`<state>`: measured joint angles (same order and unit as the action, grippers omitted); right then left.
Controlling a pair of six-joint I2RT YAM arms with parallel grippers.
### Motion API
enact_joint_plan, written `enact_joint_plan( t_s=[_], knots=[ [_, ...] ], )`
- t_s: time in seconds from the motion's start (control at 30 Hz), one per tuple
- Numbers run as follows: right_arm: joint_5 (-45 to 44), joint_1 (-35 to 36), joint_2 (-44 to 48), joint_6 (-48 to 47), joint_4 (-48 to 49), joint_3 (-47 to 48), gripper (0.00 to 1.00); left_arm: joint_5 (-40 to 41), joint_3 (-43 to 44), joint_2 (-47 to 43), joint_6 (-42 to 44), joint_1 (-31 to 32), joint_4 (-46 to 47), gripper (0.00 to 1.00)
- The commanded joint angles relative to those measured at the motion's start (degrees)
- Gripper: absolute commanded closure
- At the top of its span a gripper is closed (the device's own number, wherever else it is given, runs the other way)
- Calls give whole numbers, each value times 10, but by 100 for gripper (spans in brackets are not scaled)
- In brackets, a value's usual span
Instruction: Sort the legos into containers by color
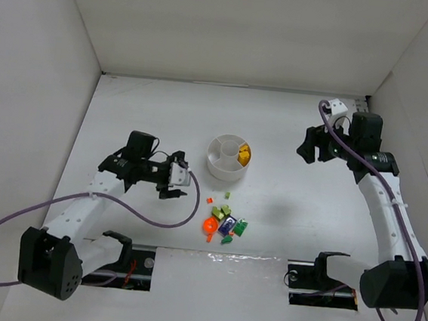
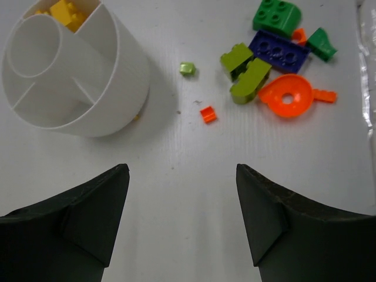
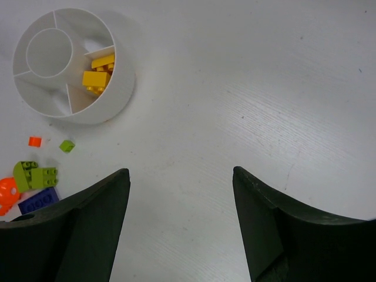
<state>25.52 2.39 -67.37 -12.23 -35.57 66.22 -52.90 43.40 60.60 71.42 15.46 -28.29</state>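
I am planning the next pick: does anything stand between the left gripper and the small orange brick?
Nothing visible does. Only bare table lies between the open left gripper and the small orange brick. The small lime brick and the brick pile lie beyond it; the white dish stands off to one side.

One white dish (image 2: 117, 88), split into four wedge compartments (image 3: 41, 94) round one centre cup (image 3: 49, 53). Loose on the surface (image 2: 176, 141): two green legos (image 2: 276, 14), three lime legos (image 2: 251, 80), one blue-purple lego (image 2: 279, 51), at least three orange legos (image 2: 288, 97). In one wedge: yellow legos (image 3: 97, 77), at least two, exact count unclear.
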Motion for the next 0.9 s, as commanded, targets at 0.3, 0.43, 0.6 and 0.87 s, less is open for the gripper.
enact_joint_plan(
  t_s=[0.3,0.43,0.6,0.87],
  knots=[
    [51,-56,-5,-33,28,-22,27,-75,14,96,-294,76,49,29],
    [95,-62,-10,-46,15,-36,28,-91,8,116,-408,96,119,29],
    [119,-79,-10,-65,22,-47,29,-97,-39,124,-554,128,222,29],
    [149,-105,0,-71,33,-66,29,-37,-115,111,-737,152,328,37]
  ],
)
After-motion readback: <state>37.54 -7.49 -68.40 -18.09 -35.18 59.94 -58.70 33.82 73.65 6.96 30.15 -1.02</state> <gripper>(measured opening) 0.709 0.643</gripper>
